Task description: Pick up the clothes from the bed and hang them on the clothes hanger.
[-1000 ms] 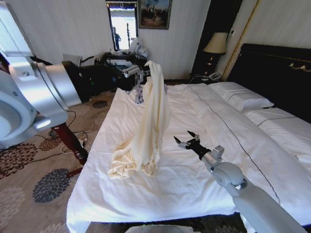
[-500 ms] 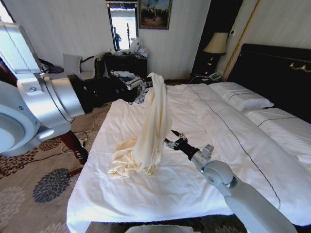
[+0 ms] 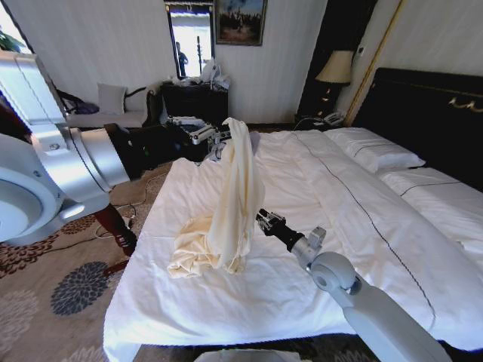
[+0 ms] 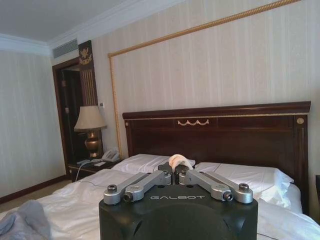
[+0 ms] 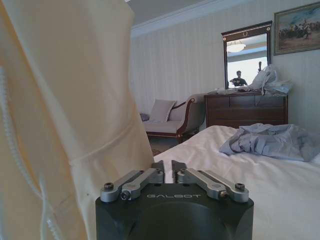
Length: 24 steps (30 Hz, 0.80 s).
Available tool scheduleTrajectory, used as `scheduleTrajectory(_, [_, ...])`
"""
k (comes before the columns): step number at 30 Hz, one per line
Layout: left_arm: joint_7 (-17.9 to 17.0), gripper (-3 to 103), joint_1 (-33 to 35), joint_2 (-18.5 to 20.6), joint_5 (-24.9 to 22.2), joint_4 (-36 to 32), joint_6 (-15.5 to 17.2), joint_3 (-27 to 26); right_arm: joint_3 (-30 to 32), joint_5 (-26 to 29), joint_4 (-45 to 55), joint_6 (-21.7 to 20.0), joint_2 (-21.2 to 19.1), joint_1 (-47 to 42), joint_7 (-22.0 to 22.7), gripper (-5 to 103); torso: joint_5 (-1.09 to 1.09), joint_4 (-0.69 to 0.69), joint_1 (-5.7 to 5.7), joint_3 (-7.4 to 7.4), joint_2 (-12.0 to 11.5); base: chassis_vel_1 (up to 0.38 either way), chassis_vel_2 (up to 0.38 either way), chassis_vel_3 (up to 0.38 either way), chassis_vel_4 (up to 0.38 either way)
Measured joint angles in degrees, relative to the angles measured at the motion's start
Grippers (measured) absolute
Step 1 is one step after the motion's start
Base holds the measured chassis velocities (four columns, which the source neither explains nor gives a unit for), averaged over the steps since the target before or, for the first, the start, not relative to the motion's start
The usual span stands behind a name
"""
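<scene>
The clothes (image 3: 238,188), a pale cream-yellow garment, hang in a tall drape above the bed (image 3: 302,181), with the lower end heaped on the white sheet. My left gripper (image 3: 220,134) is shut on the garment's top; a fold of cream fabric (image 4: 180,161) shows between its fingertips. My right gripper (image 3: 263,219) sits low over the sheet, just right of the hanging fabric, its fingers shut with nothing between them. In the right wrist view the cream cloth (image 5: 65,115) hangs close beside that gripper (image 5: 167,167). The clothes hanger is partly in view left of the bed.
A small grey-blue garment (image 5: 270,142) lies on the sheet past the drape. White pillows (image 3: 373,151) and the dark headboard (image 3: 430,113) are on the right. The clothes hanger's dark-red wooden post (image 3: 113,222) stands on the patterned carpet left of the bed. A dresser (image 3: 192,98) is beyond.
My right gripper has moved left across the sheet to the side of the hanging garment, and its fingers have gone from open to shut. The left gripper still holds the garment's top.
</scene>
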Motion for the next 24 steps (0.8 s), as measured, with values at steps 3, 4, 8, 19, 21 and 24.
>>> scheduleTrajectory(3, [0.1,2,-0.02,-0.82,1.01,-0.13,-0.01,0.97,-0.09,0.58,0.47,0.0,0.21,-0.12,0.68,1,0.0,0.0,0.0,0.0,0.0,0.0,0.0,0.0,0.0])
scheduleTrajectory(4, [0.13,2,-0.08,-1.15,1.46,-0.17,-0.02,1.35,-0.03,1.17,0.65,0.0,0.25,-0.18,1.05,1,0.0,0.0,0.0,0.0,0.0,0.0,0.0,0.0,0.0])
scheduleTrajectory(8, [0.14,2,-0.76,-2.5,2.9,-0.23,-0.07,2.74,1.58,2.79,0.94,0.1,0.16,-0.55,2.36,0,0.0,0.01,0.0,0.0,0.0,0.0,0.0,0.0,0.0])
scheduleTrajectory(19, [-0.66,2,-2.85,-8.23,4.53,-0.19,-0.07,4.42,15.74,6.61,-0.16,1.69,-2.25,-4.99,4.15,0,0.0,-0.01,0.0,0.0,0.0,0.0,0.0,0.0,0.0])
scheduleTrajectory(21, [-0.83,2,-3.15,-9.08,5.14,-0.18,-0.05,5.17,18.06,7.31,-0.03,1.99,-2.92,-5.94,4.44,0,0.01,-0.01,0.0,0.0,0.0,0.0,0.0,0.0,0.0])
scheduleTrajectory(24, [-1.08,2,-3.83,-10.51,6.58,-0.15,-0.01,6.7,20.53,7.82,0.4,2.59,-3.67,-7.38,4.89,0,0.01,0.01,0.0,0.0,0.0,0.0,0.0,0.0,0.0])
